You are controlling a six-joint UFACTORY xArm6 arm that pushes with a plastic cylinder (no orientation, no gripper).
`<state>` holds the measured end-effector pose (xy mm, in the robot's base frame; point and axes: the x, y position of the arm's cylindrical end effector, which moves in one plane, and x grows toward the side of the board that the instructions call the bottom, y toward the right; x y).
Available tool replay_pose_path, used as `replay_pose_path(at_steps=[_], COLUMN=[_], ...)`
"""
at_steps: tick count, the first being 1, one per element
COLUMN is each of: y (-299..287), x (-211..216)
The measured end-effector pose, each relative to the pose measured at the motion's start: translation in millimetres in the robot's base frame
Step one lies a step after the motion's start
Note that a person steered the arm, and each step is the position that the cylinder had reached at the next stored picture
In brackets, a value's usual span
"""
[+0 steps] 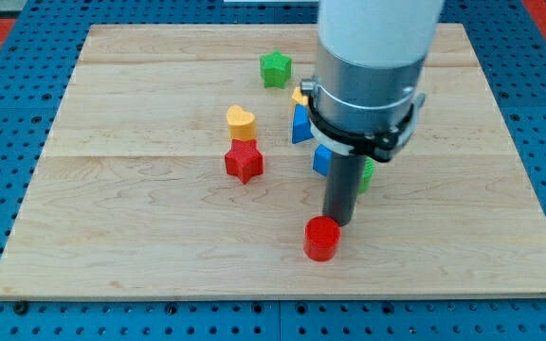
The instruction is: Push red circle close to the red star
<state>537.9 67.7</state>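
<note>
The red circle (321,238) is a short red cylinder near the view's bottom centre of the wooden board (140,237). The red star (244,161) lies up and to the left of it, well apart. My tip (337,222) stands just above and to the right of the red circle, touching or almost touching it. The rod hangs from the large grey and white arm body at the view's top right.
A yellow heart (241,122) sits just above the red star. A green star (275,68) lies near the top. A blue triangle (300,124), a yellow block (299,95), a blue block (321,159) and a green block (366,174) are partly hidden by the arm.
</note>
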Motion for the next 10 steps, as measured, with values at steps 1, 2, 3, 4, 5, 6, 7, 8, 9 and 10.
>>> replay_pose_path(at_steps=[1,2,3,4,5,6,7,8,9,10], y=[9.3,34.7,-4.2,-62.4,-93.8,-103.7,-114.7,-114.5,-77.7,-28.5], x=[14.1,37.5,45.8,31.6,17.3,39.5,14.6,-26.7,-0.2,-15.0])
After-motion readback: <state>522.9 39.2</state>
